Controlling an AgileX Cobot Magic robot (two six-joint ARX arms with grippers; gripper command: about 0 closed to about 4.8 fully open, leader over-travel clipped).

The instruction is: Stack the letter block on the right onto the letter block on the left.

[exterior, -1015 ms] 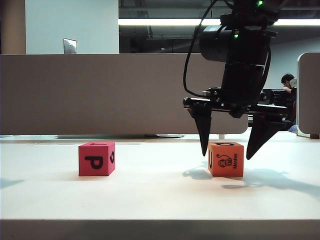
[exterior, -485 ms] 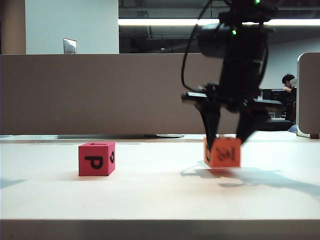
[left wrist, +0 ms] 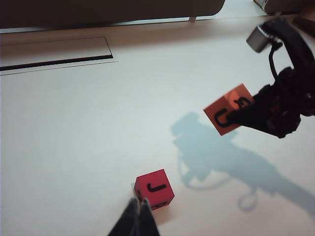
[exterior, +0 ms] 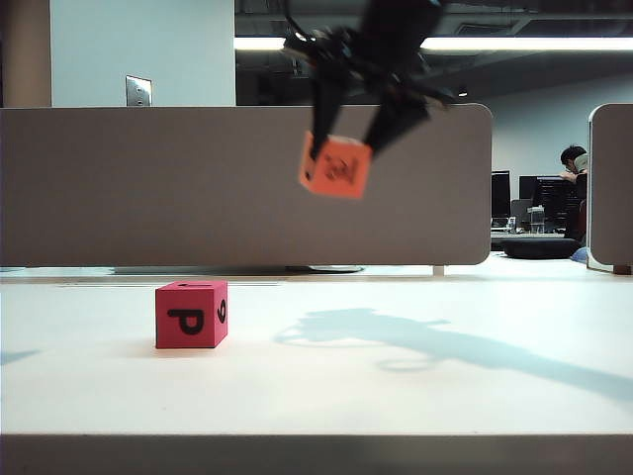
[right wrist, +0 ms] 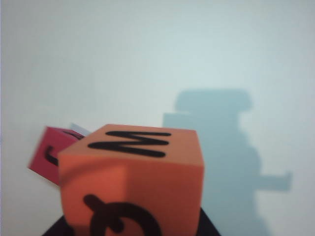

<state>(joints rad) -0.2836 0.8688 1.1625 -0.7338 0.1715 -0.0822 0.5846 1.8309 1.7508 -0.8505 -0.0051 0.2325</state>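
Red block (exterior: 191, 314) at left on the counter (exterior: 415, 396), upright, a black P on the near face, nothing on top. Just near it in the left wrist view, left gripper (left wrist: 139, 220), tips pressed together and holding nothing, hanging well above the red block (left wrist: 154, 189) without touching it, as far as can be told.

Farther right and high above the counter, orange block (exterior: 336, 166), tilted, clamped between the two fingers of the right gripper (exterior: 348, 143). Jaws at a middling width, set by the block between them. Arm blurred in the exterior view. From the right wrist, orange block (right wrist: 132, 178) filling the foreground with an M on its upper face, red block (right wrist: 51, 152) peeking out behind and to one side.

Key relation: target lying down and to the left of the carried block, well apart in height, not yet underneath it. Likely next need: more leftward travel to centre over the red block, levelling of the tilt, then descent. Faces square, so no long axis to mind; only edges to align. Risk: a tilted release sliding off.
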